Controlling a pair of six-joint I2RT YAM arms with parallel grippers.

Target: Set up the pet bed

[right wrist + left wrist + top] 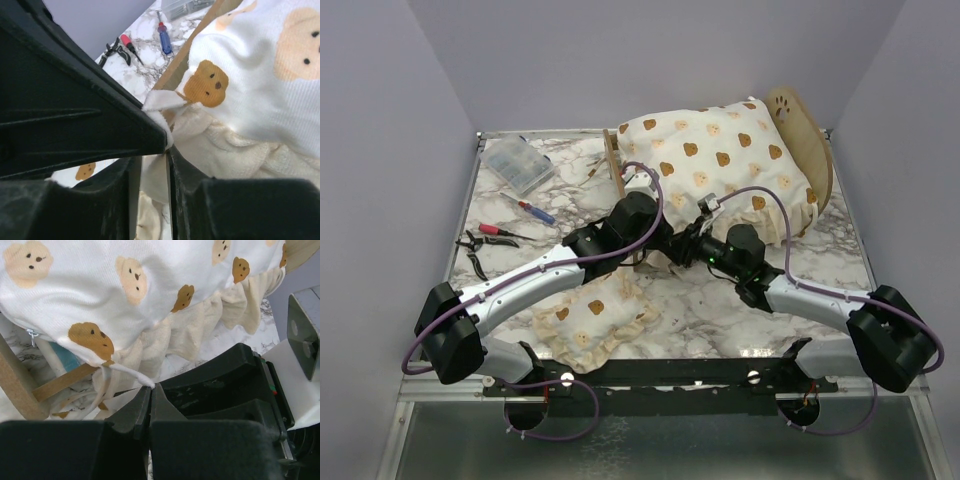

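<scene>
1. The pet bed (pixel 798 125) stands at the upper right of the top view. Its paw-print headboard points toward the back right corner and its footboard (pixel 613 165) is at upper centre.
2. Done, as I read it: the bear-print cushion (pixel 720 150) lies on the frame and covers it from headboard to footboard, with its ruffle hanging over the near side.
3. Not yet done: the small pillow (pixel 592 318) lies flat on the table (pixel 720 310) at lower centre-left, just a little apart from the bed. The cushion's near corner also looks unfastened.
4. The left gripper (pixel 151 390) has its jaws together. A white tie cord (pixel 127 374) runs right up to the tips, just beside the wooden side rail (pixel 65 380). I cannot tell whether the cord is nipped.
5. The right gripper (pixel 155 150) has its jaws narrowly apart, with cream cloth showing in the gap. I cannot tell whether they bite on it.
6. Room is tight where I am working. In the middle of the top view both wrists meet nose to nose against the bed's near side.
7. The headboard sits near the right table edge, so I judge there is little margin for pushing that way.
8. Bare marble lies at centre right. At upper left are a parts box (pixel 518 165), screwdrivers (pixel 535 212) and pliers (pixel 475 245), which I should keep the left elbow from sweeping.
9. The pillow sits just beside the near edge.
</scene>
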